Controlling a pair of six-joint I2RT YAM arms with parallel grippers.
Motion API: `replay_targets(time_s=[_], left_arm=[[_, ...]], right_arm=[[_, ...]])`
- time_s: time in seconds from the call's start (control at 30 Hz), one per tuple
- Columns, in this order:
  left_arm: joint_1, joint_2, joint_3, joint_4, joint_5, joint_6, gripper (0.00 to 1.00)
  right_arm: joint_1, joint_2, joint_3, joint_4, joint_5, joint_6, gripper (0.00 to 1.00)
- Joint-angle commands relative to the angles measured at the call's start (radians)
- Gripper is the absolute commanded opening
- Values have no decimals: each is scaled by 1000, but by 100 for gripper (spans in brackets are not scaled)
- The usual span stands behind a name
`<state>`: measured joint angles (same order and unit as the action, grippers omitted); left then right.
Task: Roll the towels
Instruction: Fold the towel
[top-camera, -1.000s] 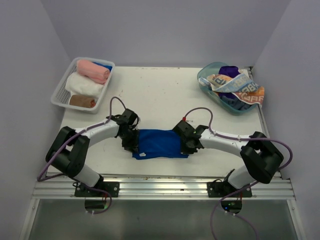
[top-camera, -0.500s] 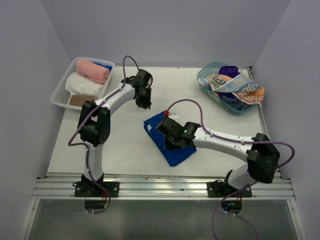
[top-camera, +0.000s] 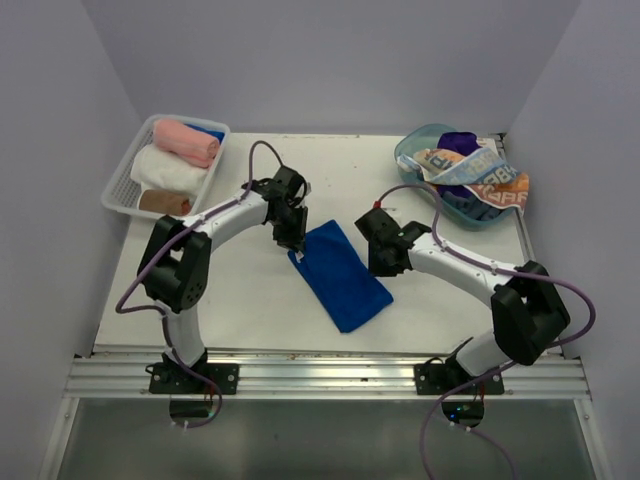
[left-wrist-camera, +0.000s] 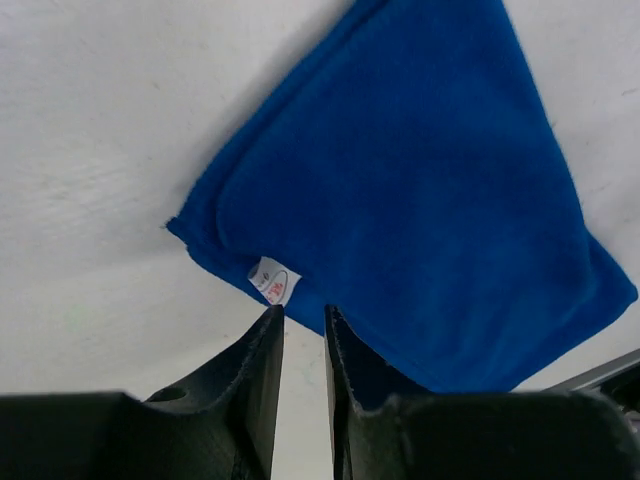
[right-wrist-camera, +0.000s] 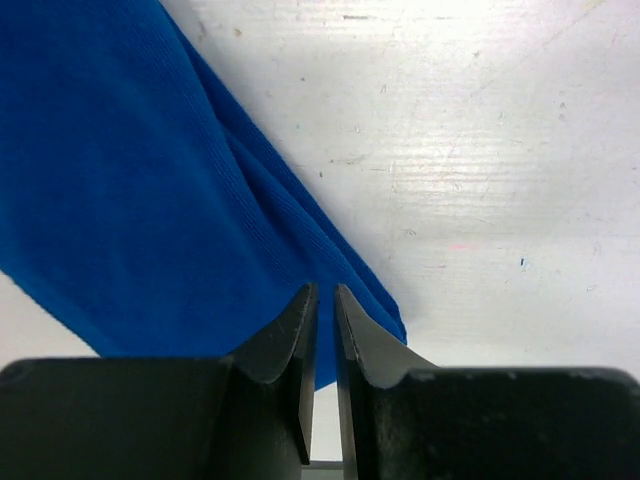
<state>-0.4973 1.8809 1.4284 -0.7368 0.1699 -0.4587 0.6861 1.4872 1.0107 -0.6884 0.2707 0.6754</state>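
We saw the blue towel (top-camera: 340, 275) lying flat and slantwise in the middle of the tabletop (top-camera: 250, 310). The left pincer (top-camera: 293, 240) stood at its far corner, by the label (left-wrist-camera: 272, 281), its jaws a narrow slit holding nothing. The right pincer (top-camera: 383, 265) stood over the towel's right edge, likewise narrow and empty.

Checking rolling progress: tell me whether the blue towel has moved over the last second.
Yes. The blue towel has swung from parallel with the metal front rail to a diagonal, one end now farther from that rail.
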Motion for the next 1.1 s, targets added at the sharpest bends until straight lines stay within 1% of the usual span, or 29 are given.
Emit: replay_targets(time_s=[0.0, 0.13, 0.33, 0.37, 0.4, 0.43, 0.47, 0.53, 0.6, 0.63, 0.73, 0.8, 0.87, 0.9, 0.97, 1.0, 1.03, 1.07], left_arm=[[-24, -28, -69, 86, 63, -43, 26], [-24, -2, -120, 122, 19, -47, 26], [-24, 85, -83, 123, -3, -46, 25], [-23, 107, -56, 120, -7, -43, 25], [-23, 107, -37, 116, -10, -43, 25], [-23, 133, 10, 109, -30, -38, 25], [-20, 147, 36, 91, -39, -35, 25], [-15, 191, 122, 74, -58, -23, 25], [-4, 225, 177, 42, -61, -14, 25], [0, 233, 231, 31, -69, -11, 25], [9, 219, 288, -15, -90, 9, 25], [11, 190, 284, -36, -99, 21, 27], [11, 120, 230, -42, -98, 40, 29], [11, 66, 204, -44, -90, 49, 30], [8, 3, 100, -32, -73, 48, 31], [5, -62, 61, -24, -63, 34, 31], [3, -95, -12, -4, -35, 23, 31], [0, -126, -47, 7, -18, 9, 31]], right_arm=[[-3, 33, -11, 21, -22, -45, 15], [-5, 62, -49, 53, -21, -43, 15], [-5, 74, -141, 99, -59, -7, 11], [-3, 65, -180, 113, -83, 19, 10], [-2, 55, -181, 131, -121, 19, 10], [1, 45, -220, 162, -166, 57, 9], [24, 19, -236, 168, -177, 82, 9], [62, -4, -253, 167, -173, 151, 9], [128, -39, -250, 155, -150, 208, 9], [145, -48, -235, 129, -133, 223, 9], [184, -109, -198, 69, -70, 254, 9], [184, -172, -190, 52, -33, 260, 11], [184, -205, -169, 24, -15, 253, 15], [185, -220, -159, 14, 2, 242, 18], [184, -217, -121, -11, 15, 225, 20], [185, -206, -110, -14, 19, 207, 20], [184, -184, -89, -19, 25, 201, 20], [184, -167, -80, -19, 27, 194, 20]])
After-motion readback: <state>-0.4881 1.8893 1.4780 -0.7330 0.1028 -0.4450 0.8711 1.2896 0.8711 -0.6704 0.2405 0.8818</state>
